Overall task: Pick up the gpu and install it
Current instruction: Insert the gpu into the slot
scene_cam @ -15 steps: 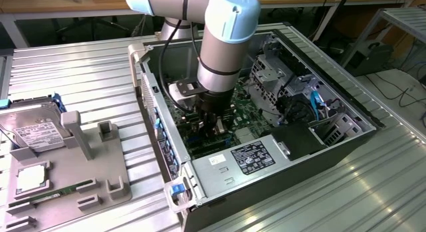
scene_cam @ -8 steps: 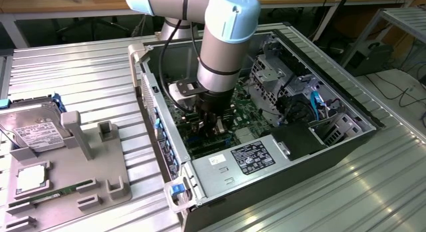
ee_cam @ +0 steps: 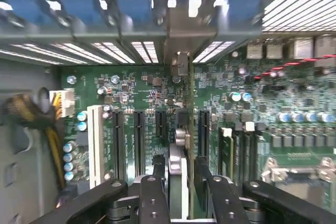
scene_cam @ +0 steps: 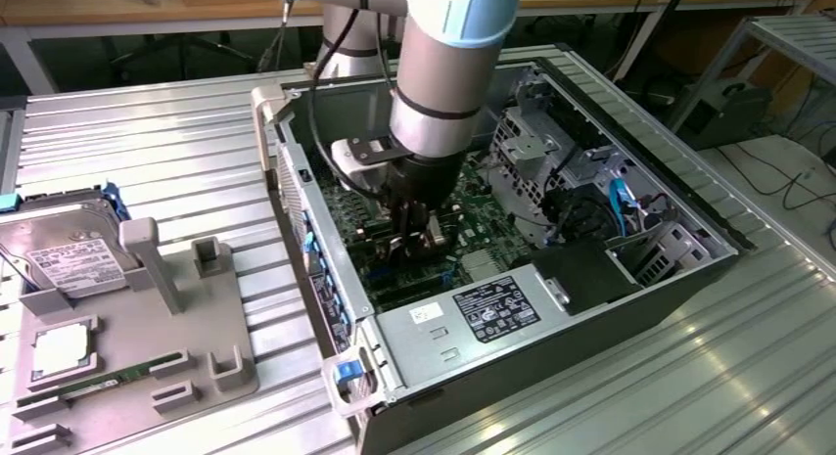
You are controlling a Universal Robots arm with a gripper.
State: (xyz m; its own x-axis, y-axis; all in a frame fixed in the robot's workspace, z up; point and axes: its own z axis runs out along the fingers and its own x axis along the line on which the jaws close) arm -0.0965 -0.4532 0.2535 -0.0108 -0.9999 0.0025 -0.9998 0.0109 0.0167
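Two dark fingers (ee_cam: 157,182) of the pincer (ee_cam: 177,174) are closed on the gpu (ee_cam: 181,129), and we see this best in the wrist view: the card stands on its edge between them, thin and upright, with its silver bracket end (ee_cam: 178,64) reaching to the rear wall of the case. The card is over the green motherboard (ee_cam: 252,108), in line with the row of black expansion slots (ee_cam: 139,135); we cannot tell if its lower edge is already seated in a slot or only just above it. Beside the black slots there is one white slot (ee_cam: 95,140), and further to that side a bundle of yellow and black cables (ee_cam: 31,116) with a white connector (ee_cam: 63,100).

In the exterior view the pincer (scene_cam: 415,242) is low inside the open computer case (scene_cam: 679,196), which lies on its side on a ribbed metal table (scene_cam: 157,142). The grey arm (scene_cam: 444,73) comes down into the case from above. The power supply (scene_cam: 490,308), with a black label, sits in the near end of the case.

On the exterior view's left, well apart from the case, a grey holder tray (scene_cam: 170,328) rests on the table. A silver hard drive (scene_cam: 66,254) with a white label leans in it, and a long green RAM stick (scene_cam: 98,385) lies near its front.
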